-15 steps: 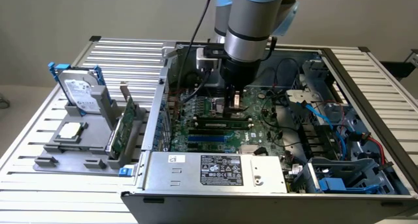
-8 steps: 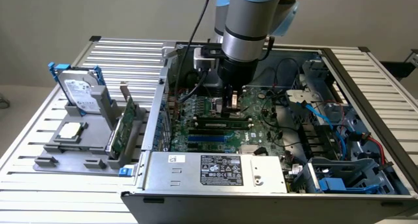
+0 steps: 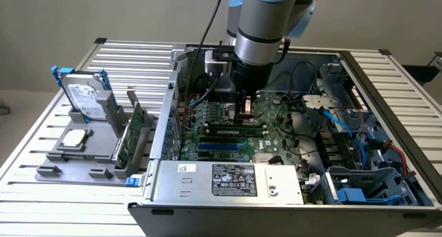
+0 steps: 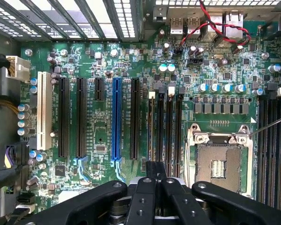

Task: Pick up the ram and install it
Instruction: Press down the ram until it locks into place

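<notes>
The arm reaches down into the open computer case (image 3: 386,144), which lies on its side on the slatted tabletop (image 3: 138,61). The end effector (image 3: 247,110) hangs low over the motherboard (image 3: 276,136), just above the bank of long black memory slots (image 4: 165,129).

In the exterior view a ram (image 3: 233,129) lies lengthwise in those slots, a narrow dark-chipped stick directly below the fingertips; it looks seated in a slot, though the angle makes it hard to be sure how fully. In the wrist view the two black fingers (image 4: 152,176) stand pressed close together with no visible gap, and their tips come down right over the near end of the slot bank. No thin board edge is pinched between them.

Beside the memory slots in the wrist view sits the empty CPU socket (image 4: 220,159) with its metal frame, and on the other side a row of expansion slots, one of them blue (image 4: 115,119) and one white (image 4: 44,110).

Towards the exterior view's left, right beside the case, a grey fixture (image 3: 83,154) on the tabletop holds a silver hard drive (image 3: 86,100) with blue rails standing upright, a small square chip (image 3: 74,138) lying flat, and a green expansion card (image 3: 131,136) standing on edge.
</notes>
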